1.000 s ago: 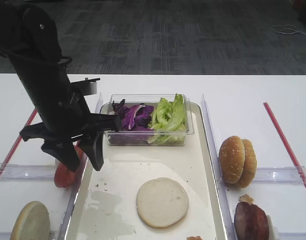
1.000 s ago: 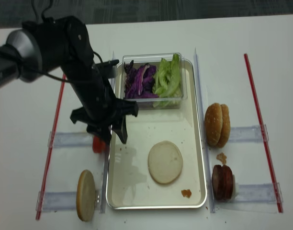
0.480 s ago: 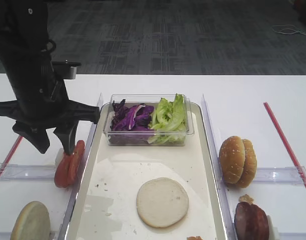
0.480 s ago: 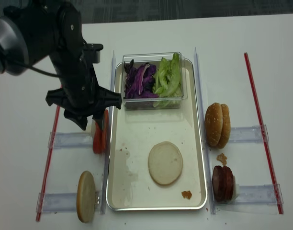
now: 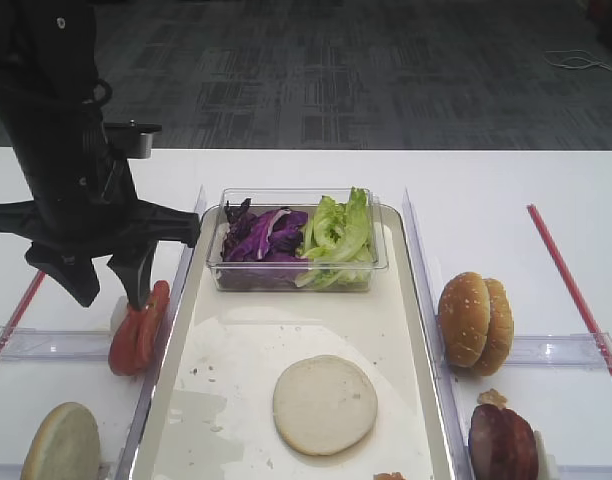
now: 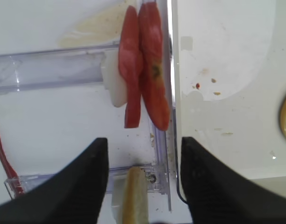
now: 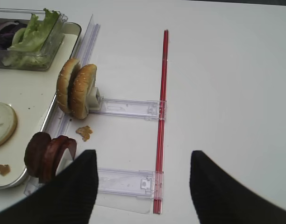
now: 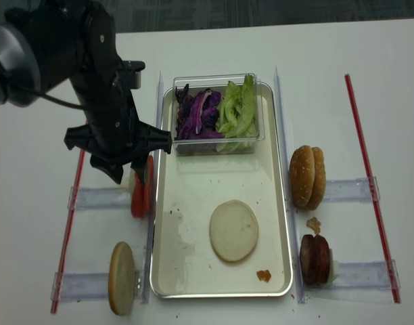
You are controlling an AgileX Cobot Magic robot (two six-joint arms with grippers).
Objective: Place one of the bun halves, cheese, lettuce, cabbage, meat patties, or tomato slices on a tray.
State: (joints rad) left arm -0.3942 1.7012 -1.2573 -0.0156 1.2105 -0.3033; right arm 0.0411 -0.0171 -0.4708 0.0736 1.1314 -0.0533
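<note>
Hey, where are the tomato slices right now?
In the high view the tomato slices stand on edge on the table, just outside the tray's left rim. They sit directly below the open left gripper.

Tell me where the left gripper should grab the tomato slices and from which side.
Probably from above: the tomato slices stand on edge, side by side against a white holder. The open left gripper could straddle one slice's top rim, pads on its flat faces.

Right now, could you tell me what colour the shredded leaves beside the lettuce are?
The cabbage is deep purple with white streaks, clearest in the exterior high view.
</note>
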